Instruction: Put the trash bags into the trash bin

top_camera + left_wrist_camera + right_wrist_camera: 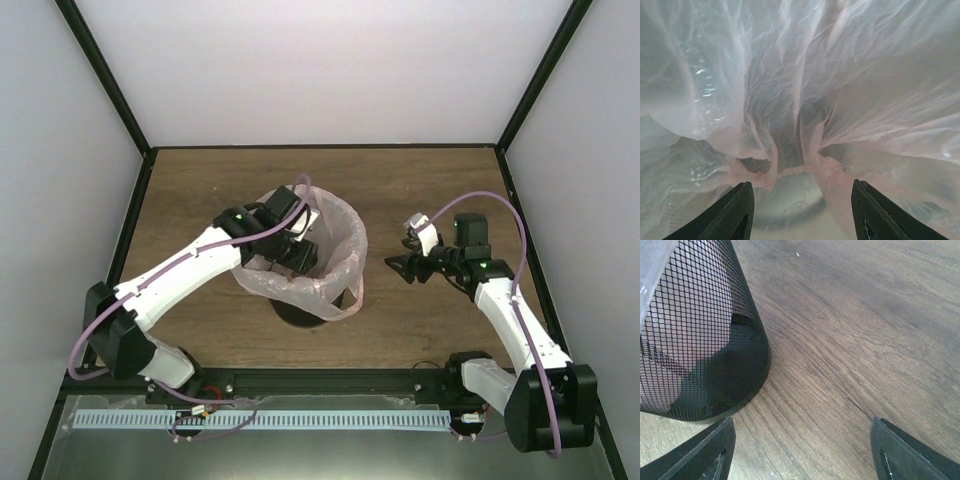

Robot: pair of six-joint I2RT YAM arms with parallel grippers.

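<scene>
The pale-pink translucent trash bag (335, 250) is draped over and into the black mesh trash bin (300, 316), whose base shows below the bag. My left gripper (300, 255) reaches down inside the bag's mouth, jaws open with nothing between them. In the left wrist view crinkled pink plastic (790, 100) fills the frame ahead of my open fingertips (735, 212). My right gripper (402, 267) hangs open and empty just right of the bin. The right wrist view shows the bin's mesh wall (700, 340) at the left, with pink plastic behind the mesh.
The brown wooden table (420, 190) lies all around the bin. White walls with black frame posts close the back and sides. A metal rail with both arm bases (330, 385) runs along the near edge.
</scene>
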